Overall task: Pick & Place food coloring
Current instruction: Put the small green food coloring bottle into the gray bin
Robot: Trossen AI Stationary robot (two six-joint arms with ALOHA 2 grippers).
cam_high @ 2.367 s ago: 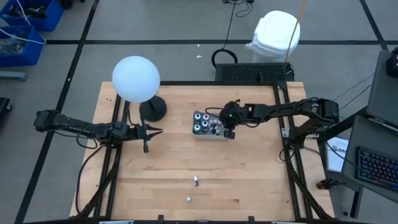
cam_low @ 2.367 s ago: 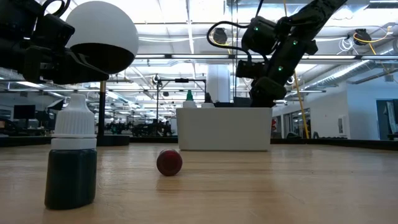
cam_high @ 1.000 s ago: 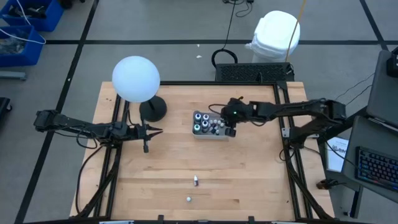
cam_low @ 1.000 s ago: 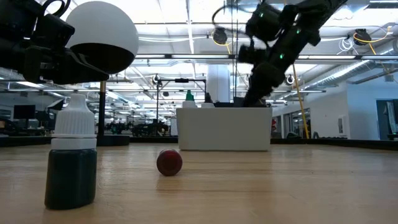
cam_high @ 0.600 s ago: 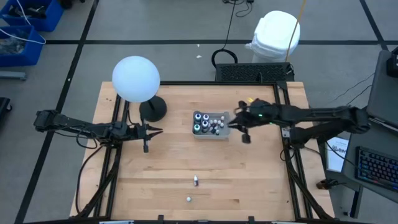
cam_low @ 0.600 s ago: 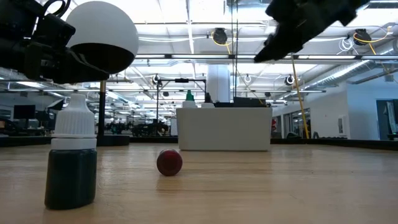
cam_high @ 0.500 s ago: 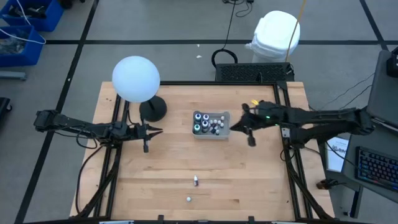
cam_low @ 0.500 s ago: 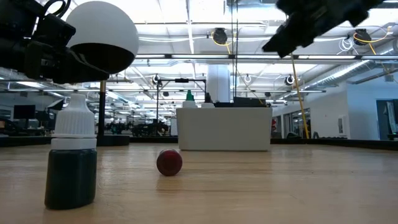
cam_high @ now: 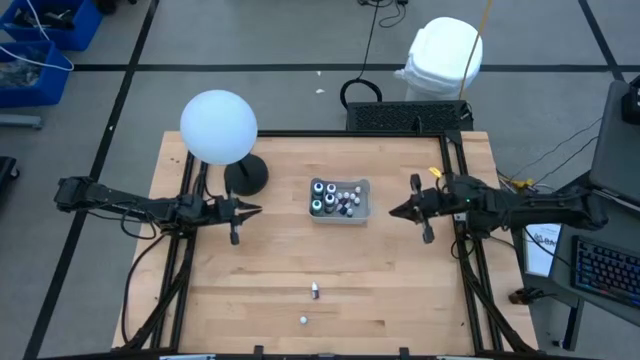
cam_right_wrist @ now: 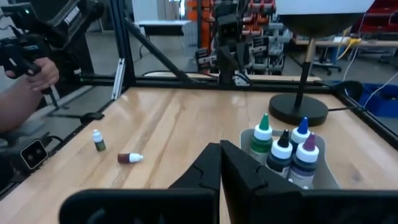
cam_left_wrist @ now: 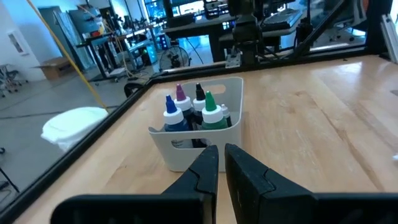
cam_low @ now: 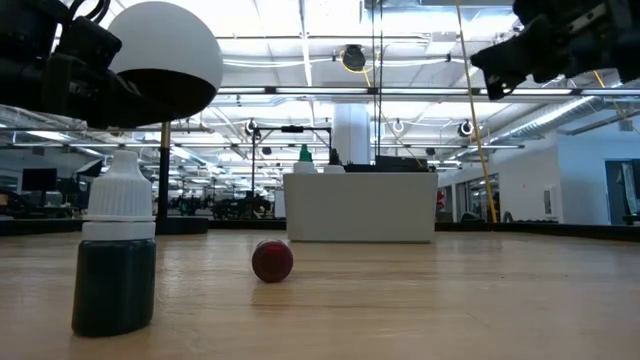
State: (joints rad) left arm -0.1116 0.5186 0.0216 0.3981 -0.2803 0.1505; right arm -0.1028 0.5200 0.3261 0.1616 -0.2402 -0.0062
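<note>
Right gripper [cam_high: 397, 211] pulled back from over the white bin [cam_high: 362, 212] toward the table's right side, fingers now pressed together, nothing held.
Looks like a drop-off just finished: four capped food coloring bottles [cam_right_wrist: 283, 149] stand upright in the bin; two more remain out near the front edge, one upright green bottle [cam_right_wrist: 98, 140], one red bottle [cam_right_wrist: 130, 158] lying on its side. Next move likely a reach across bare wood [cam_high: 400, 290] to those two; path open, but they sit close to the edge. Left gripper [cam_high: 252, 210] waits left of the bin, fingers nearly together, empty. Globe lamp [cam_high: 219, 127] stands back-left, clear of the route.
</note>
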